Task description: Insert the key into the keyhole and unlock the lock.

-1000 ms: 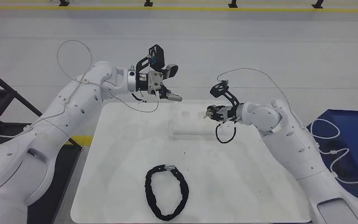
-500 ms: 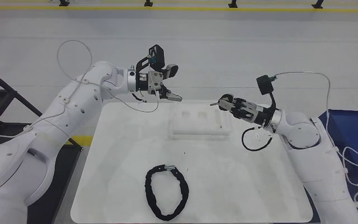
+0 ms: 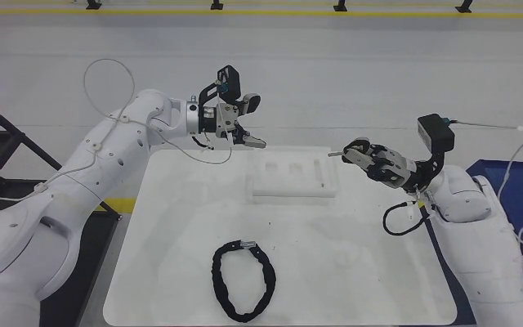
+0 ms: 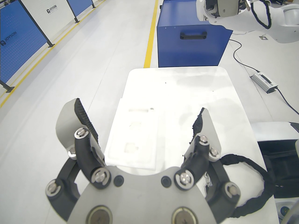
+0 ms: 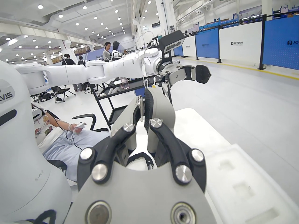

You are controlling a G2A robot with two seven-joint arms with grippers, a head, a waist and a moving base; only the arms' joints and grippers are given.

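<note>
Presently the key (image 3: 334,153) is gripped in the right jaws, which are closed tight on it above the far right edge of the bench (image 3: 351,270), just right of the white foam tray (image 3: 294,190). The key's tip is pointed left, towards the tray. The left jaws are spread wide and are held above the far edge of the bench, by the tray's far left corner. The chain lock (image 3: 243,279) is laid in a closed loop on the near part of the bench, left of centre, well apart from both arms, with its metal end on the far side. The keyhole cannot be made out
</note>
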